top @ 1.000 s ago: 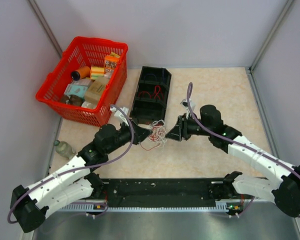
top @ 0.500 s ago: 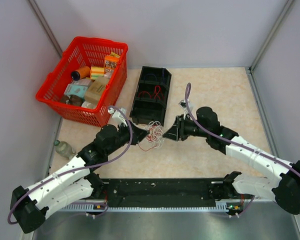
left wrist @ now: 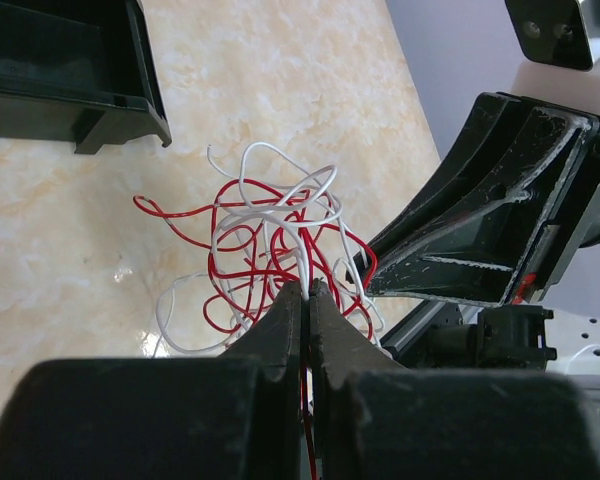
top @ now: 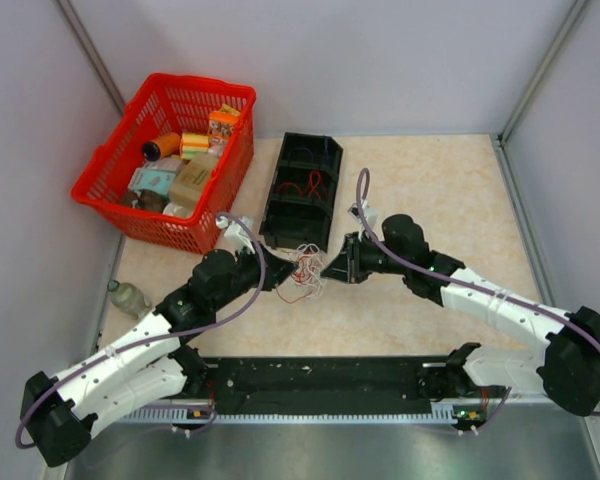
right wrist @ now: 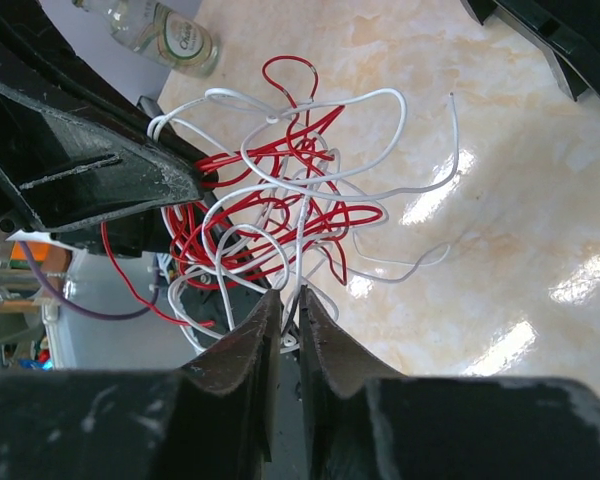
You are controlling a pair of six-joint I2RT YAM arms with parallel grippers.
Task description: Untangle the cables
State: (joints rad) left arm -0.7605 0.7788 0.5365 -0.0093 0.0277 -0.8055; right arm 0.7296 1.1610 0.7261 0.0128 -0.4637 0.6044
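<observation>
The cables (top: pixel 305 268), a loose tangle of red and white strands, hang above the pale marbled surface (top: pixel 430 180) just in front of the near end of the black tray (top: pixel 325 160), between the two arms' tips.

The left fingers (top: pixel 280 274) reach in from the left and touch the tangle's left edge. In the left wrist view the left fingers (left wrist: pixel 295 305) are clenched tight, with red and white strands of the cables (left wrist: pixel 270 215) running down into the seam between them, so they grasp the tangle.

The right fingers (top: pixel 332 267) meet the tangle from the opposite side. In the right wrist view the right fingers (right wrist: pixel 265 322) stand almost together with only a thin slit between them. White strands of the cables (right wrist: pixel 280 185) trail down into that slit, but whether they are truly pinched cannot be told.

The tangle is held up off the surface between the two tips.

A separate red wire loop (top: pixel 310 183) sits in the middle compartment of the tray. A red basket (top: pixel 100 172) of small packages stands at the far left, and a clear bottle (top: pixel 128 296) lies near the left edge.
</observation>
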